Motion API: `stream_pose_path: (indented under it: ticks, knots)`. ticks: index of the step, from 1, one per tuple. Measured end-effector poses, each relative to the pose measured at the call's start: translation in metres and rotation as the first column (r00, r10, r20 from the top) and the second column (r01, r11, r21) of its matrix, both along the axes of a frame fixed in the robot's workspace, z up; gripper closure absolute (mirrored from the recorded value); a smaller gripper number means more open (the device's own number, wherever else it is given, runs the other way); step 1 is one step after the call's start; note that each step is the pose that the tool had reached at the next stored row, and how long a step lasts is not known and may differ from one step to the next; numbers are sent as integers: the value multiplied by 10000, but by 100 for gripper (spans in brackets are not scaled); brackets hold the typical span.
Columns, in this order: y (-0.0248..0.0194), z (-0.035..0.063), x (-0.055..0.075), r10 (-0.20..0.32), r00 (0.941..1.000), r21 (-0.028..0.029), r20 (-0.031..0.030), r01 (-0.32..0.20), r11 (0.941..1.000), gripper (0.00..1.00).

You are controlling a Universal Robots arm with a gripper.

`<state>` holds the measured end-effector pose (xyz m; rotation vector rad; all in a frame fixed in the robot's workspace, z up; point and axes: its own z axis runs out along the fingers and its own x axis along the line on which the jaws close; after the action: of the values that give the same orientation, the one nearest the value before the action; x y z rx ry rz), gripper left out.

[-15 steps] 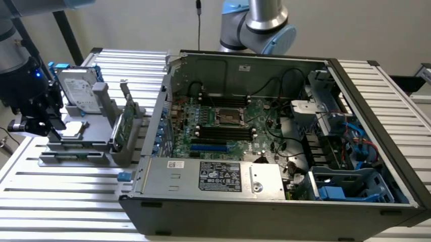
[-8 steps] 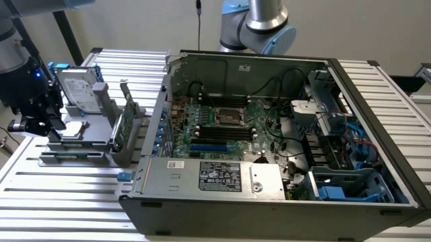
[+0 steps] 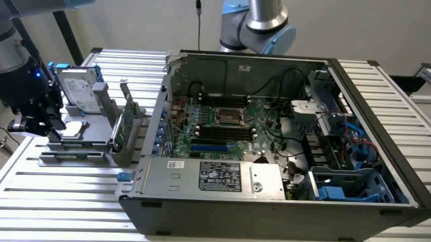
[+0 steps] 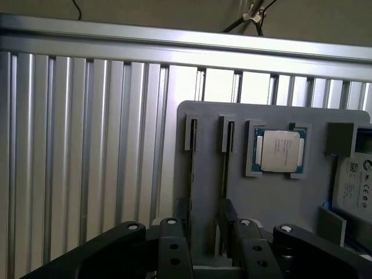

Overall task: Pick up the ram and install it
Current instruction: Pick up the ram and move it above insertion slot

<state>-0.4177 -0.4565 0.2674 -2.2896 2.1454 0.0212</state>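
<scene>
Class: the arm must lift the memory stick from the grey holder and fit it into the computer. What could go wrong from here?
1. What look like two thin sticks stand edge-on in neighbouring slots; the open pincer, near both, might grab the wrong one or grip off-centre.
2. The processor chip lies close by and could get knocked.
3. Loose cables cross the motherboard and may snag the stick.

Reads as a robotics lab or test workshop. Shown by a table built of ribbed aluminium profiles, an opened computer case lying on it with the motherboard bare, a grey fixture holding a loose hard drive and a processor, a jointed robot arm behind the case, and plain pale walls.
</scene>
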Motion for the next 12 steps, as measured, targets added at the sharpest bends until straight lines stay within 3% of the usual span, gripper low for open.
stream_pose_path:
  ticks: [9, 12]
  knots:
    - [-7, -5, 0, -43, 10000, 2, 1, 43, 10000, 64]
    - [-8, -11, -5, -121, 9999, 4, -28, 121, 9999, 64]
